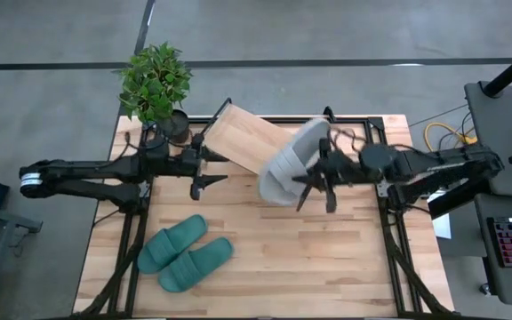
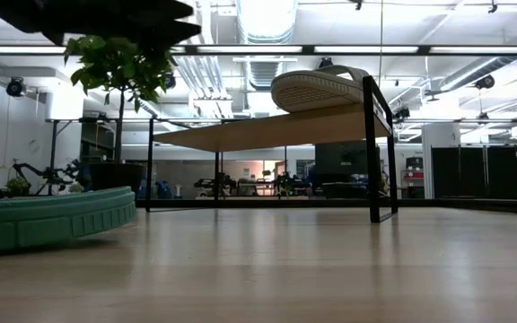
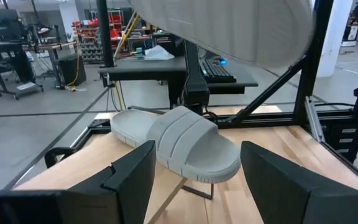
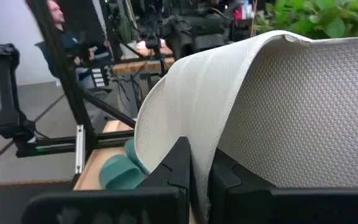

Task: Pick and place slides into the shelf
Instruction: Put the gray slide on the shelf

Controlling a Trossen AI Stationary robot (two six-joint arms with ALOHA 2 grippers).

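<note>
the right gripper [image 1: 314, 182], right of centre in the high view, has its dark fingers [image 4: 179, 168] pinched tight on the edge of a soft light grey slide sandal [image 1: 314, 140] — in its wrist view the textured sole [image 4: 303, 106] fills most of the frame. that sandal hangs over the right part of the slanted light-wood shelf board on its thin black wire frame [image 1: 243, 142], upper centre of the high view. a second light grey ribbed-strap slide [image 3: 176, 143] already lies on the board. the left gripper [image 1: 204, 169], left of centre, has its fingers [image 3: 132, 180] spread wide and holds nothing, pointing at that resting slide. the pair of teal-green slides [image 1: 185, 252] sits on the wooden tabletop [image 1: 327, 258] at lower left, not yet shelved.

risks, as i judge them: the grip is only on a floppy edge, so the sandal could sag or twist and land crooked; released too high on the slant, it may slide off — or knock its grey partner off the board.
</note>
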